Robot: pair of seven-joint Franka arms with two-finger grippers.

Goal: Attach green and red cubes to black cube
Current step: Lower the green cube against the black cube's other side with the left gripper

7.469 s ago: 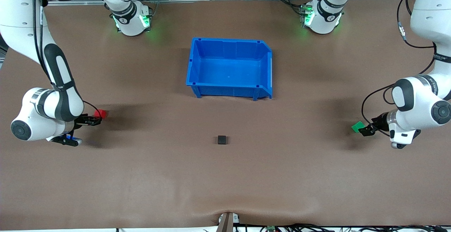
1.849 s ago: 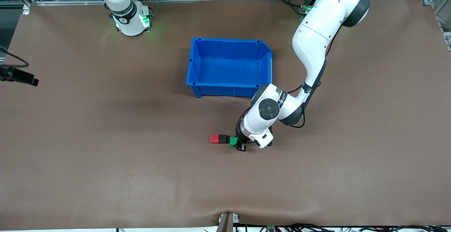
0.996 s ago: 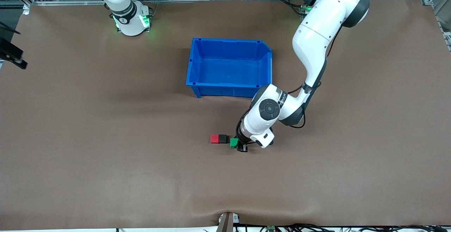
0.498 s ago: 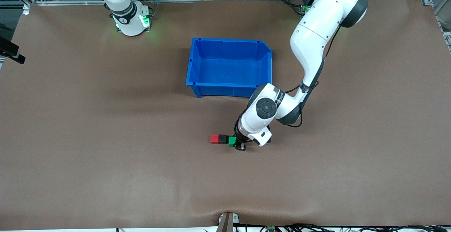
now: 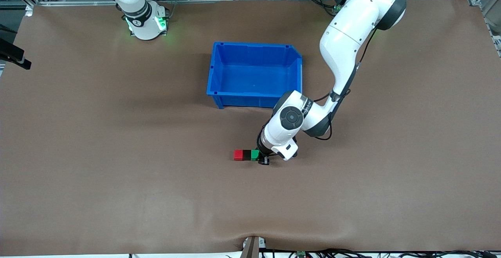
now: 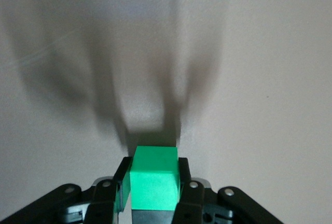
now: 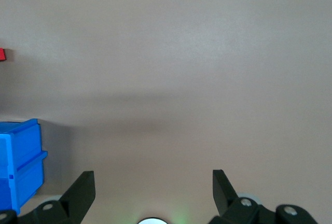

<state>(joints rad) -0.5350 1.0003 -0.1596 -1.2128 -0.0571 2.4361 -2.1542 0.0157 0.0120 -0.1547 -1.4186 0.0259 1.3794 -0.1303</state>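
Now the green cube has closed against the black cube.

The brown bench carries a blue bin and 3 touching cubes: red cube, black cube, green cube.

white arms, black joints, green-lit bases.

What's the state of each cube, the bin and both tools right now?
red cube: on the table, against the black cube.
black cube: on the table, between red and green.
green cube: against the black cube, gripped.
blue bin: upright, empty.
left tool: at the table, shut on the green cube.
right tool: open, empty, raised over the table at the right arm's end.
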